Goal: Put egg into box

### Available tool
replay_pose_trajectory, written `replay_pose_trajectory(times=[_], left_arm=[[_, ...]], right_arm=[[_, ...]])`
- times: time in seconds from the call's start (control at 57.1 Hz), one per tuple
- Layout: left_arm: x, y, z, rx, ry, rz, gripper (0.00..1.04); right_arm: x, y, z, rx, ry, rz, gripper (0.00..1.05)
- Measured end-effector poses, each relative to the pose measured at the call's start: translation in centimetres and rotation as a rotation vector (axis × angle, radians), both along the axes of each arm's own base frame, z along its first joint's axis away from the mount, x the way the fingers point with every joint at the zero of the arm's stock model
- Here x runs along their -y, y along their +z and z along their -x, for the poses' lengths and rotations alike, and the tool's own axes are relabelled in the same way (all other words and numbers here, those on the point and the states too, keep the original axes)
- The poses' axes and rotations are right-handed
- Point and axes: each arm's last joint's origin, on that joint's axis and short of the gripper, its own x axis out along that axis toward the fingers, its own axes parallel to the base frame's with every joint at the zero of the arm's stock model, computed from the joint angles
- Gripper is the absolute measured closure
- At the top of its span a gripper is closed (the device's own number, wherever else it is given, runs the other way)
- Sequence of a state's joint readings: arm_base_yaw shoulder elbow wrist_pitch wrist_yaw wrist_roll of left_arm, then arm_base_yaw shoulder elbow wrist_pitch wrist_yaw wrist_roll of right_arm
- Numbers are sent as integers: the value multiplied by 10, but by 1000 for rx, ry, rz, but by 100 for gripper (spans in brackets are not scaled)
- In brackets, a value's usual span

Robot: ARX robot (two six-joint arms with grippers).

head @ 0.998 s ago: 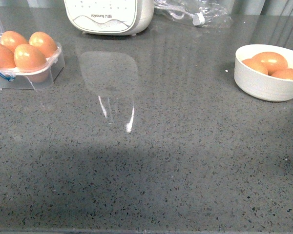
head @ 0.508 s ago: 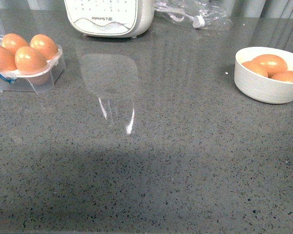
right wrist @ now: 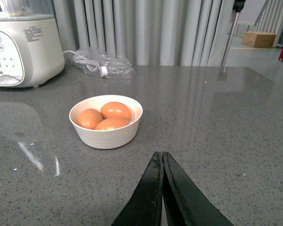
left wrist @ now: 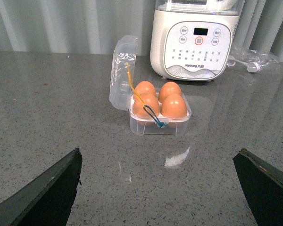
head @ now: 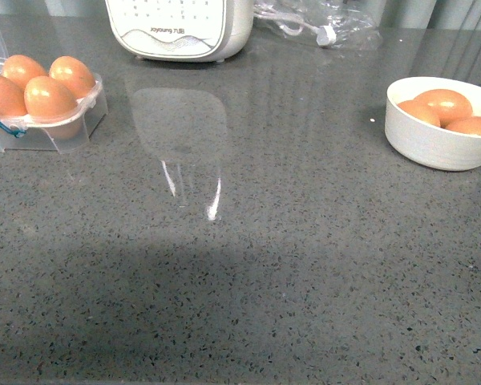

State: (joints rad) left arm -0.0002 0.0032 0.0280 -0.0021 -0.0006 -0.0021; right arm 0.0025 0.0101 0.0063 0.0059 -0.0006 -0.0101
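Note:
The box (head: 64, 132) is a clear plastic carton at the far left of the counter, its cups filled with several orange-brown eggs (head: 50, 96). In the left wrist view the box (left wrist: 155, 128) stands with its lid (left wrist: 121, 70) upright and open and a blue band across the front. My left gripper (left wrist: 159, 151) is open, well short of the box, with only bare counter between its fingers. Three more eggs, one of them the top egg (right wrist: 115, 110), lie in a white bowl (right wrist: 106, 136). My right gripper (right wrist: 161, 154) is shut and empty, a little short of the bowl.
The white bowl (head: 433, 148) sits at the right of the grey counter. A white kitchen appliance (head: 180, 32) stands at the back, with a crumpled clear plastic bag (head: 325, 24) next to it. No arm shows in the front view.
The front view shifted very slightly a second ago. Since half a second ago nothing has moved; box, bowl and eggs lie as before.

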Motion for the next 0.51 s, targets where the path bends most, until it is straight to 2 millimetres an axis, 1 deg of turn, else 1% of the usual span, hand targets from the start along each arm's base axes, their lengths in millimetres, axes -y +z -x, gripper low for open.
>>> replay_pose_trajectory(times=[0.35, 0.368, 0.473, 0.49, 0.508], left_arm=[[0, 0, 0, 2, 0, 0, 7], [0, 0, 0, 2, 0, 0, 7], [0, 0, 0, 2, 0, 0, 7], [0, 0, 0, 2, 0, 0, 7], [0, 0, 0, 2, 0, 0, 7]], right_arm=[[0, 0, 0, 0, 0, 1, 101], [0, 0, 0, 0, 0, 1, 100], [0, 0, 0, 0, 0, 0, 84], [0, 0, 0, 0, 0, 0, 79], [0, 0, 0, 0, 0, 0, 77]])
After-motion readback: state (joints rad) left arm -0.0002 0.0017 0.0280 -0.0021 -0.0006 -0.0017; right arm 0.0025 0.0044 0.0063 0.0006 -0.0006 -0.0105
